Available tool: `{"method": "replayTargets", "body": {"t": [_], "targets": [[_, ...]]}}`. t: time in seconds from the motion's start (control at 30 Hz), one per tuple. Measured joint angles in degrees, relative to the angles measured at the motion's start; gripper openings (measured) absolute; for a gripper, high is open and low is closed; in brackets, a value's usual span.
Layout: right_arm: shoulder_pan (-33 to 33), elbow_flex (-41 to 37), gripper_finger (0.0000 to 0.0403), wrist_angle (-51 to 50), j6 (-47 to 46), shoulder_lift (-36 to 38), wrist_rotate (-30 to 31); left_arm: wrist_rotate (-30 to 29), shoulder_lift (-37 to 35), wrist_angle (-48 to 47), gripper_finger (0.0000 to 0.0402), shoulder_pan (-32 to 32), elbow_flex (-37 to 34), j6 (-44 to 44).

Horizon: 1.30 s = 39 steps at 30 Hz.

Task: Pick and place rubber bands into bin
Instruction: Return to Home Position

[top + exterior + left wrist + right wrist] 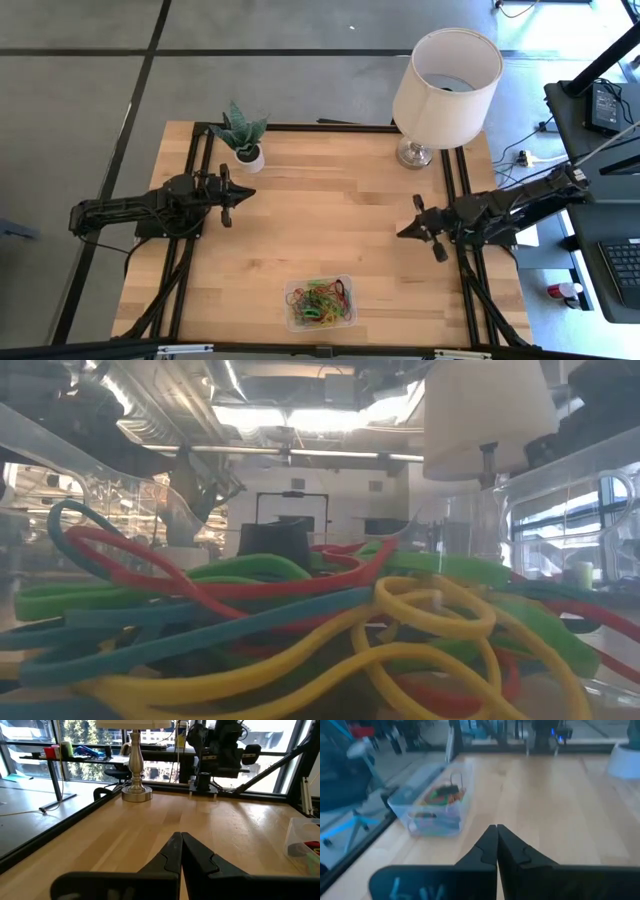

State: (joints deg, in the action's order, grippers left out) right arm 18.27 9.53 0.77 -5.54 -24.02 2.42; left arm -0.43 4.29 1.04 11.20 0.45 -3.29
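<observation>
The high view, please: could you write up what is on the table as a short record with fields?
table: light wood with black frame rails
bin: clear, at the edge opposite the lamp, between the two arms
rubber bands: mixed-colour heap inside the bin
left gripper: fingers shut, holding nothing, over the table's left side
right gripper: fingers shut, holding nothing, over the right side
lamp: corner on the right arm's side
potted plant: same edge as the lamp, nearer the left arm

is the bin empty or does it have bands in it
Not empty: the bin holds a tangled pile of rubber bands, seen in the high and right wrist views.
</observation>
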Motion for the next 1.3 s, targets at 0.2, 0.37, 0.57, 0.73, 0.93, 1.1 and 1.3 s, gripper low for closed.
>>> {"method": "replayTargets", "body": {"t": [0.2,0.37,0.57,0.73,0.93,1.1,1.3], "targets": [[-3.0,-3.9,0.0002,0.4,0.0,8.8,-2.2,0.0,0.0,0.0,0.0002,0.0,0.0,0.0],[-5.9,-6.4,0.0001,0.9,0.2,15.3,-2.2,0.0,0.0,0.0,0.0002,0.0,0.0,0.0],[-9.4,-9.2,0.0001,0.4,-0.2,22.4,-3.1,0.0,0.0,0.0,0.0002,0.0,0.0,0.0],[-10.9,-9.1,0.0002,0.6,-0.1,23.9,-4.4,0.0,0.0,0.0,0.0002,0.0,0.0,0.0],[-11.0,-9.1,0.0022,0.4,-0.2,23.6,-4.1,0.0,0.0,0.0,0.0002,0.0,0.0,0.0],[-11.0,-9.1,0.0033,0.4,-0.2,23.6,-4.1,0.0,0.0,0.0,0.0002,0.0,0.0,0.0],[-11.0,-9.1,0.0034,0.4,-0.1,23.6,-4.0,0.0,0.0,0.0,0.0002,0.0,0.0,0.0]]}}
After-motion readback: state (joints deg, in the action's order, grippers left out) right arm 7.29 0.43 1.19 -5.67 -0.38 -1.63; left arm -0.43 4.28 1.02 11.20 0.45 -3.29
